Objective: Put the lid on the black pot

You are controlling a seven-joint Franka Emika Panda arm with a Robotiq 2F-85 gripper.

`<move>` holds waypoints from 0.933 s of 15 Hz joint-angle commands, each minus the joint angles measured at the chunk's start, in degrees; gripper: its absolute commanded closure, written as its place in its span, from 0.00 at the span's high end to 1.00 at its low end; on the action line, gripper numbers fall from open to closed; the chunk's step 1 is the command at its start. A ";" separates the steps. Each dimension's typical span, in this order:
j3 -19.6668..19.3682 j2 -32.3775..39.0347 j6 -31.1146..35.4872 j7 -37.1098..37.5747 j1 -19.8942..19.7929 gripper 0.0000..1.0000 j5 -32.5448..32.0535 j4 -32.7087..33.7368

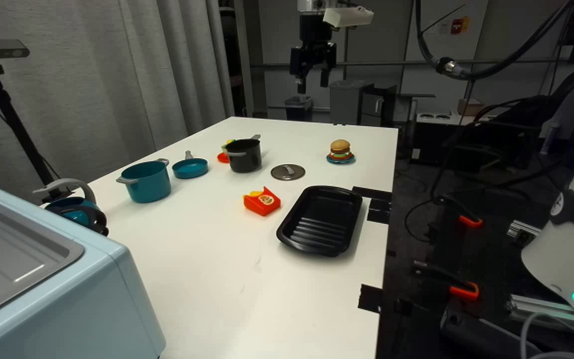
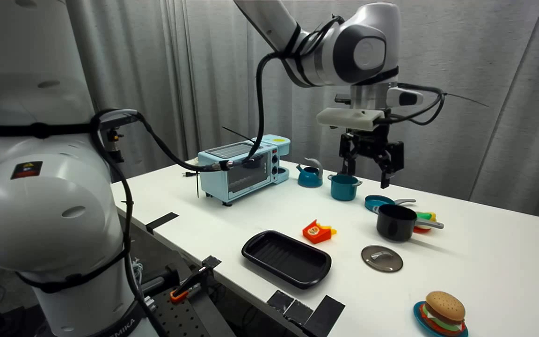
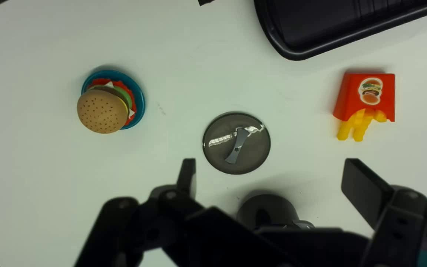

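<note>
Overhead, the gripper (image 2: pixel 367 176) hung with its jaws spread wide; the lid (image 3: pixel 237 144) lay flat on the table (image 2: pixel 494 262), near the open-topped black pot (image 2: pixel 393 227), while yellow fries (image 3: pixel 361 124) poked from the red carton (image 3: pixel 352 89).

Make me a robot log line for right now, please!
pincer: open, empty, above table | lid: flat on table | black pot: uncovered | task: lid not yet placed

An exterior view is looking along the flat white table (image 1: pixel 217 279), close beside a pale-blue boxy oven (image 1: pixel 68 289), an exterior view is facing grey cloth curtains (image 2: pixel 297 117), close beside my white arm (image 2: pixel 35 201), my wrist view is peering down, all sharing the round dark lid (image 3: pixel 237 144)
</note>
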 commanded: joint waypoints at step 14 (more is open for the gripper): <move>-1.51 23.92 15.27 1.30 -0.98 1.00 1.46 10.03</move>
